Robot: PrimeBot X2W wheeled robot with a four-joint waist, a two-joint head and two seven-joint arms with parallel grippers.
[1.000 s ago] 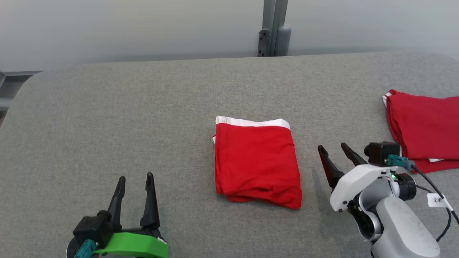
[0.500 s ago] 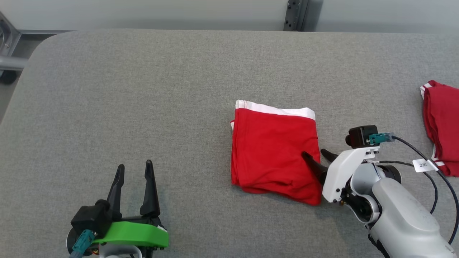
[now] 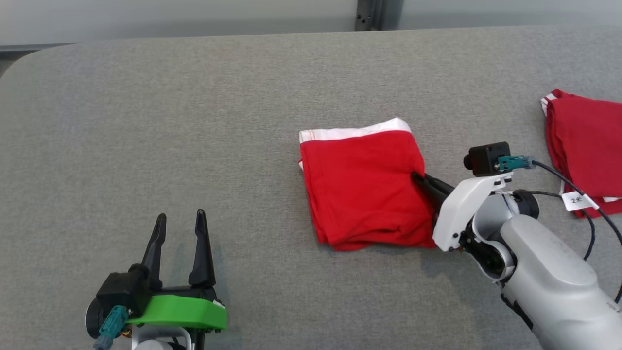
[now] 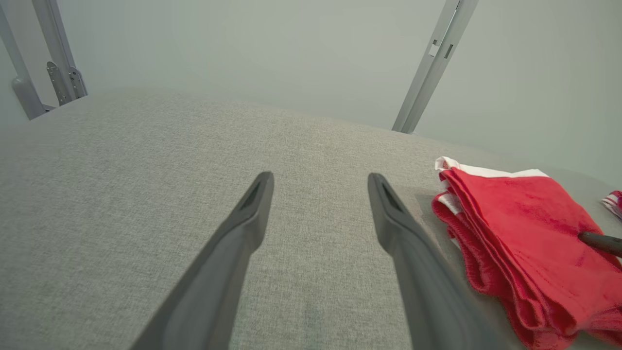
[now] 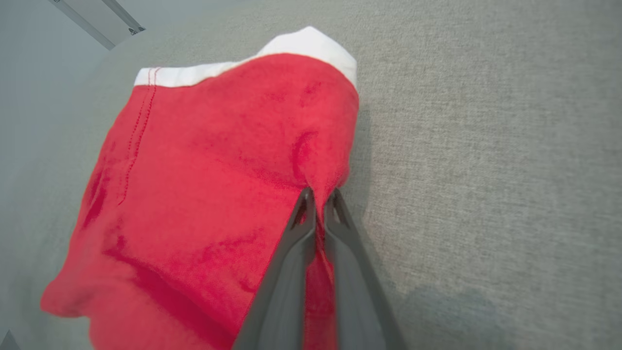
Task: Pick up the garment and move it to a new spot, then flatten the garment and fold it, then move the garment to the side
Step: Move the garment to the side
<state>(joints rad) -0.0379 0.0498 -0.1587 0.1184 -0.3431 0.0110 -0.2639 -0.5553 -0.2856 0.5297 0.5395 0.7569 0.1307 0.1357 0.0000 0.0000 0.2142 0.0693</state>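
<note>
The garment (image 3: 362, 187) is a folded red piece with a white band along its far edge, lying mid-table on the grey cloth surface (image 3: 194, 121). My right gripper (image 3: 419, 178) is shut on its right edge; in the right wrist view the two dark fingers (image 5: 311, 228) pinch a ridge of red fabric (image 5: 218, 184) between them. My left gripper (image 3: 179, 221) stands open near the front left of the table, well apart from the garment. In the left wrist view its fingers (image 4: 252, 204) frame bare cloth, with the garment (image 4: 515, 228) off to the right.
A second red garment (image 3: 583, 150) with white trim lies at the table's right edge, behind my right forearm and its cable. A grey metal post (image 3: 368, 14) rises behind the far edge. Bare grey cloth spreads to the left and far side.
My right gripper has reached onto the garment's right edge and shut on it. The head camera has shifted, so the whole picture moved. The left gripper stays open.
</note>
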